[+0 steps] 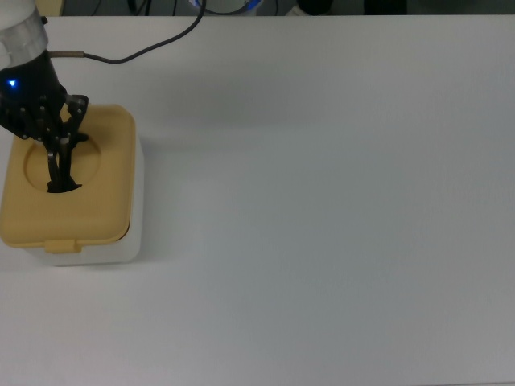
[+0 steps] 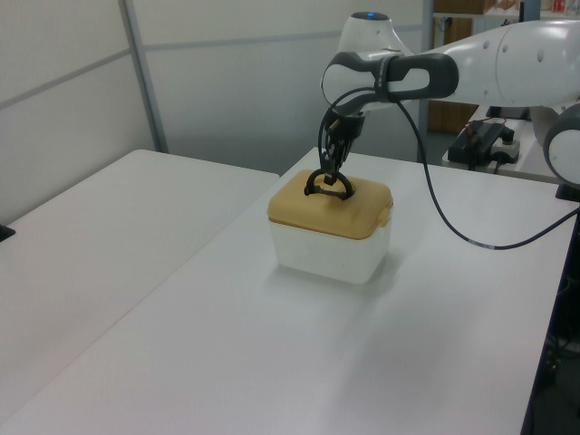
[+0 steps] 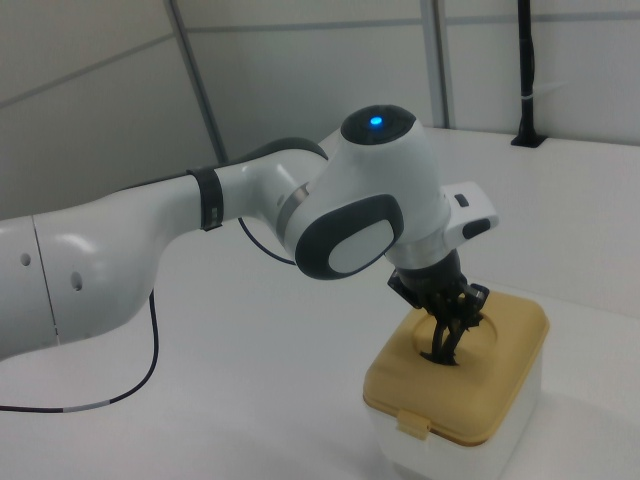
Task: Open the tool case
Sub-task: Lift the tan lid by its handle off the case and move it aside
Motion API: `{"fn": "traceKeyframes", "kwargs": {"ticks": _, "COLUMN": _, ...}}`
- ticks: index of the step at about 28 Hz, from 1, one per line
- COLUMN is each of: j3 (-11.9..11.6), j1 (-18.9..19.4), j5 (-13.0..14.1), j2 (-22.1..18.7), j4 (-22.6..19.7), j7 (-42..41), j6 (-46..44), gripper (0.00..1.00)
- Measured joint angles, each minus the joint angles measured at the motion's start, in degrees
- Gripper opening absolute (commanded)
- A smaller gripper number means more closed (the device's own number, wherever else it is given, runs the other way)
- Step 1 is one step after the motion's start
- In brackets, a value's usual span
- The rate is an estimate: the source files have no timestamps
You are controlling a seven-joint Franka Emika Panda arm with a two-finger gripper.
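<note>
Overhead, jaws pinching tool case (image 1: 68, 189) handle (image 1: 58, 165)

tool case (image 1: 68, 193) | white translucent tub, tan-yellow lid, black handle upright | top view's left edge, on table

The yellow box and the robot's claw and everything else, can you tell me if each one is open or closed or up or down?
tool case: upright on the table, lid on.
lid: sitting on the white tub, front latch tab down.
handle: standing up out of its round recess.
gripper: shut on the handle.
cable: hanging slack above the table.
</note>
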Motion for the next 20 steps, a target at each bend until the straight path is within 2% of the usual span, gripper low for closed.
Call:
{"fn": "traceKeyframes", "kwargs": {"ticks": 7, "j3": 0.3, "j1": 0.2, "j5": 0.1, "j2": -1.7, "j4": 2.2, "j7": 1.3, "j6": -4.0, "gripper": 0.0}}
{"fn": "traceKeyframes", "kwargs": {"ticks": 10, "j3": 1.7, "j1": 0.3, "j5": 0.1, "j2": -2.9, "j4": 2.3, "j7": 3.7, "j6": -5.0, "gripper": 0.0}}
{"fn": "traceKeyframes", "kwargs": {"ticks": 16, "j3": 8.0, "j1": 0.7, "j5": -0.3, "j2": -4.0, "j4": 2.3, "j7": 11.8, "j6": -5.5, "gripper": 0.0}}
{"fn": "traceKeyframes", "kwargs": {"ticks": 20, "j3": 13.8, "j1": 1.1, "j5": -3.5, "j2": -4.1, "j4": 2.0, "j7": 18.3, "j6": -5.5, "gripper": 0.0}}
